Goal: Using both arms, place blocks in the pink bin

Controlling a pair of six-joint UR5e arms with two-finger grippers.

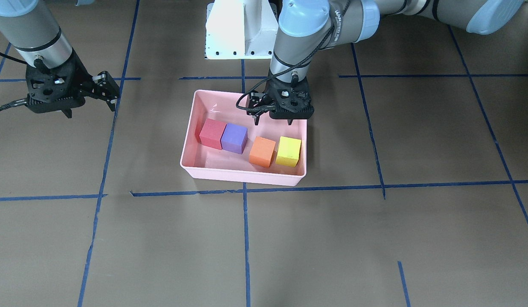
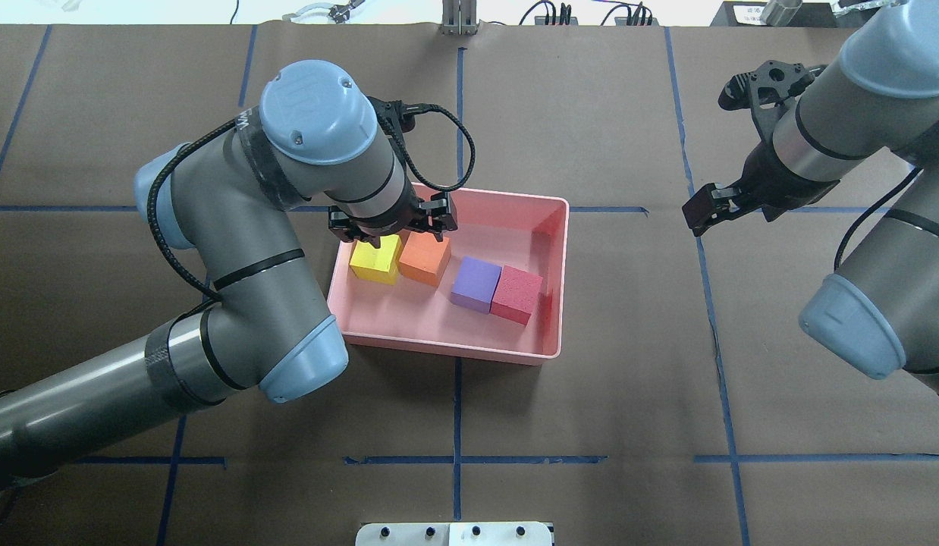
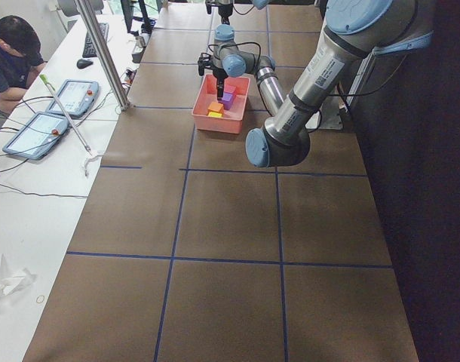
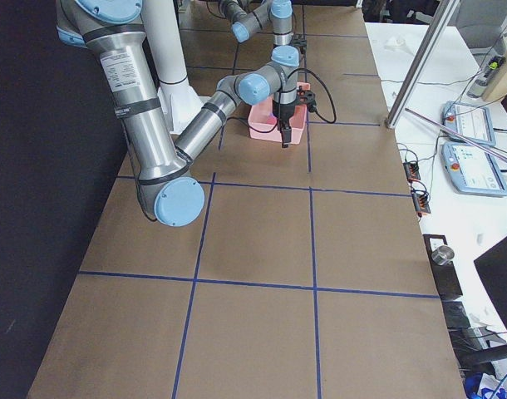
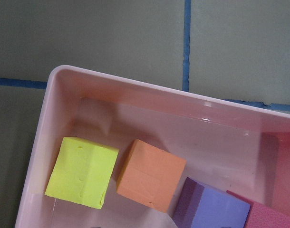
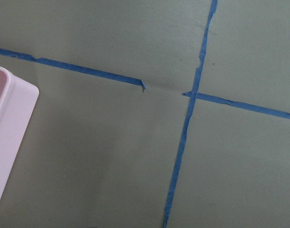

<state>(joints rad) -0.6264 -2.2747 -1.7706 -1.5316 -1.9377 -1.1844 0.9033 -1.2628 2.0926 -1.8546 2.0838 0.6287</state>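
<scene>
The pink bin (image 1: 242, 175) sits mid-table and holds all the blocks: red (image 1: 213, 133) touching purple (image 1: 234, 137), then orange (image 1: 262, 151) and yellow (image 1: 288, 151). My left gripper (image 1: 273, 122) is open and empty, hovering over the bin's robot-side part just above the orange and yellow blocks. The left wrist view shows yellow (image 5: 81, 172), orange (image 5: 151, 175), purple (image 5: 211, 209) and red (image 5: 273, 216) inside the bin (image 5: 135, 92). My right gripper (image 1: 90, 110) is open and empty, well off to the bin's side above bare table. A bin corner (image 6: 12, 128) shows in the right wrist view.
The white base pedestal (image 1: 240, 30) stands behind the bin. Blue tape lines (image 1: 247, 238) grid the brown table. A side bench with tablets (image 3: 68, 98) and a seated operator (image 3: 11, 53) lies beyond the table's far edge.
</scene>
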